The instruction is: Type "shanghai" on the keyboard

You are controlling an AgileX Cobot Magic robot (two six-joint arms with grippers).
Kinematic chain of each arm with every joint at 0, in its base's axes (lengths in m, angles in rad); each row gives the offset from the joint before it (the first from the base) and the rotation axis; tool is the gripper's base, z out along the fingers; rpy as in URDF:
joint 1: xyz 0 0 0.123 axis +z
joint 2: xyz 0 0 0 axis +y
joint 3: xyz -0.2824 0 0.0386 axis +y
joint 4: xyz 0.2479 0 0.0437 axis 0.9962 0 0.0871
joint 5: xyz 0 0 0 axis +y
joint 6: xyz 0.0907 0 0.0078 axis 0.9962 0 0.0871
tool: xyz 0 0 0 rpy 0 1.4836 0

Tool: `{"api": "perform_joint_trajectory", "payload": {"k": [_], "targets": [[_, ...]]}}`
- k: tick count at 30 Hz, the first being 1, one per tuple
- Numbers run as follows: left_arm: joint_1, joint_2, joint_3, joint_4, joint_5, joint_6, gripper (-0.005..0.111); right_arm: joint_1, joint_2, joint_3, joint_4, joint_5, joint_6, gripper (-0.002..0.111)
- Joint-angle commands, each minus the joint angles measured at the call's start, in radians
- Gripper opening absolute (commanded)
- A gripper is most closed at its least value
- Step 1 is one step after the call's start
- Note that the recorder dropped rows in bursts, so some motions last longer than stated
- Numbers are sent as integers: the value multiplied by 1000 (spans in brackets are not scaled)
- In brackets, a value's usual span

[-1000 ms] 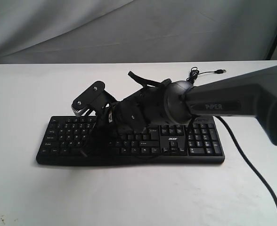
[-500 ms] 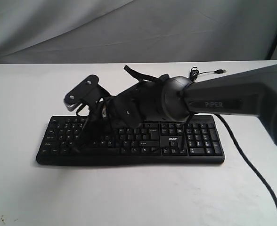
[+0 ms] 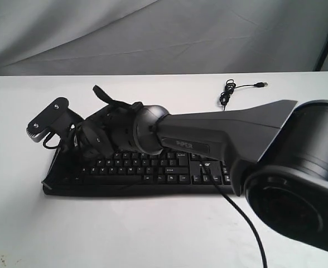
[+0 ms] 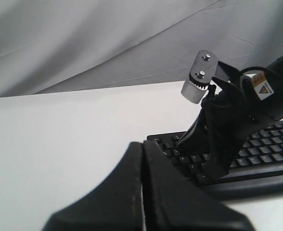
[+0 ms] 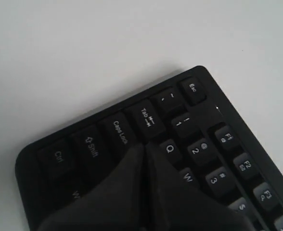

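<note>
Now, my R gripper (image 5: 145,147), fingers pressed together, tip by Tab key (image 5: 147,117) at left end of the keyboard (image 3: 153,167), mid white table (image 3: 153,234). L gripper (image 4: 142,145) pressed together too, off-kbd. Letters typed: can't tell.

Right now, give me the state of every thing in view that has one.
keyboard: lying flat on the table, keys up.
USB plug: unplugged, lying loose on the table.
right gripper: shut, tips down by Tab and Q; key contact unclear.
left gripper: shut, nothing held, off the keyboard's end.
</note>
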Motion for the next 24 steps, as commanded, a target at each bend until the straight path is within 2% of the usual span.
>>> {"api": "perform_joint_trajectory", "payload": {"k": [1, 17, 24], "targets": [[-4, -3, 4, 1, -5, -3, 0, 5, 9, -18, 7, -1, -9, 0], [-4, -3, 4, 1, -5, -3, 0, 3, 41, -18, 5, -4, -12, 0], [-4, -3, 4, 1, -5, -3, 0, 1, -25, -18, -47, 51, -6, 0]]}}
